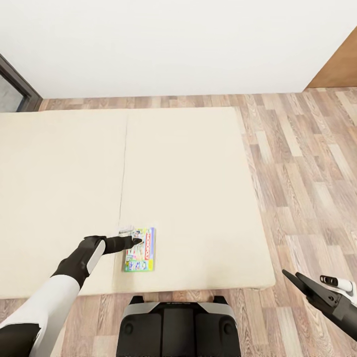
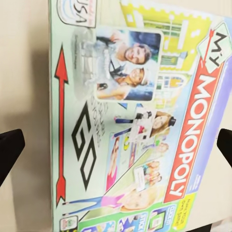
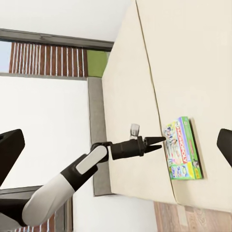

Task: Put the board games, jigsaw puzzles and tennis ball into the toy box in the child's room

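Observation:
A flat Monopoly board game lies on the cream mattress of the bed, close to its near edge. My left gripper hovers just above the far end of the box. It is open, its two fingers spread wide apart over the printed lid with nothing held. The right wrist view takes in the same box with the left gripper at its edge. My right gripper hangs open over the floor, off the bed's near right corner.
Wood-plank floor runs along the right of the bed and at its far side below a white wall. A brown door stands at the far right, a dark window frame at the far left. My base sits against the bed's near edge.

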Motion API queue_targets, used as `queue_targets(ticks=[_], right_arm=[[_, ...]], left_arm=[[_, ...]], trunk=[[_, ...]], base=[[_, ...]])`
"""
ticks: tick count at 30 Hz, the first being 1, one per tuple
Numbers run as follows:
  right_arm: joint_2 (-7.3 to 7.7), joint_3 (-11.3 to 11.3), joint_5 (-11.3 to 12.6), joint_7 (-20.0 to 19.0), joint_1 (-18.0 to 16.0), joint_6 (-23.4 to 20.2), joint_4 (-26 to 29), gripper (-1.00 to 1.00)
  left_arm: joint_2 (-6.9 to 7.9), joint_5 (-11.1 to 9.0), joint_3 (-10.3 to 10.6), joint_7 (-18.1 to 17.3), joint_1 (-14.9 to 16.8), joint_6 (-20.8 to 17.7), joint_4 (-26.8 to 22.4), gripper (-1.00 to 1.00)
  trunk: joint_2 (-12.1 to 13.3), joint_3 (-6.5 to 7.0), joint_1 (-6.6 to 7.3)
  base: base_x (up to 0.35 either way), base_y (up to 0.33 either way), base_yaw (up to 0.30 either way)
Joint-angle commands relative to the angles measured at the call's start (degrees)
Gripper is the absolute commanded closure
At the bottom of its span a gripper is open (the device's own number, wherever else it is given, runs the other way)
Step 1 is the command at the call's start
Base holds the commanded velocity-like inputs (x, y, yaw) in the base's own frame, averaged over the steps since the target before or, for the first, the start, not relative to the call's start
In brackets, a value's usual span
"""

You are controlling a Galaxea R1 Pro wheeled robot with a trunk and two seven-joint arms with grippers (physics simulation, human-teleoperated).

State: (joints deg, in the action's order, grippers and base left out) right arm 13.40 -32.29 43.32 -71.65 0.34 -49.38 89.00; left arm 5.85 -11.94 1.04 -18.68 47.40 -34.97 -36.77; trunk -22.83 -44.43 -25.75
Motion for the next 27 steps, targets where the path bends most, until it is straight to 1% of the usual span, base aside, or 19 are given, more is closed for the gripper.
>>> queue_targets(ticks=[1,11,16,19,22,27], right_arm=[[0.03,0.0,0.3,0.0,0.1,-0.4,0.0,-1.00],[0.05,-0.1,0.2,-0.1,0.2,-0.3,0.0,-1.00],[0.05,-0.1,-1.0,-0.1,0.2,-0.3,0.0,-1.00],[0.03,-0.1,-2.3,-0.1,0.2,-0.3,0.0,-1.00],[0.00,-0.1,-3.3,-0.2,0.2,-0.3,0.0,-1.00],[-0.09,-0.2,-4.2,-0.3,0.3,-0.2,0.0,-1.00]], left_arm=[[0.04,-0.4,0.1,0.1,0.0,-0.4,-0.1,-1.00],[0.12,-0.4,0.1,0.1,0.1,-0.4,-1.2,-1.00],[0.16,-0.4,0.1,0.1,0.1,-0.3,-1.5,-1.00],[0.23,-0.4,0.1,0.1,0.1,-0.2,-1.7,-1.00],[0.27,-0.4,0.0,0.1,0.1,0.4,-1.7,-1.00],[0.15,-0.4,0.0,0.1,0.1,1.6,-1.8,-1.00]], trunk=[[-0.1,-0.15,-0.03],[-0.1,-1.09,-0.03],[-0.1,-1.35,-0.03],[-0.1,-1.43,-0.03],[-0.1,-1.47,-0.03],[-0.1,-1.49,-0.03]], base=[[0.000,0.000,0.000],[0.000,0.000,0.000],[0.000,0.000,0.000],[0.000,0.000,0.000],[0.000,0.000,0.000],[0.000,0.000,0.000]])
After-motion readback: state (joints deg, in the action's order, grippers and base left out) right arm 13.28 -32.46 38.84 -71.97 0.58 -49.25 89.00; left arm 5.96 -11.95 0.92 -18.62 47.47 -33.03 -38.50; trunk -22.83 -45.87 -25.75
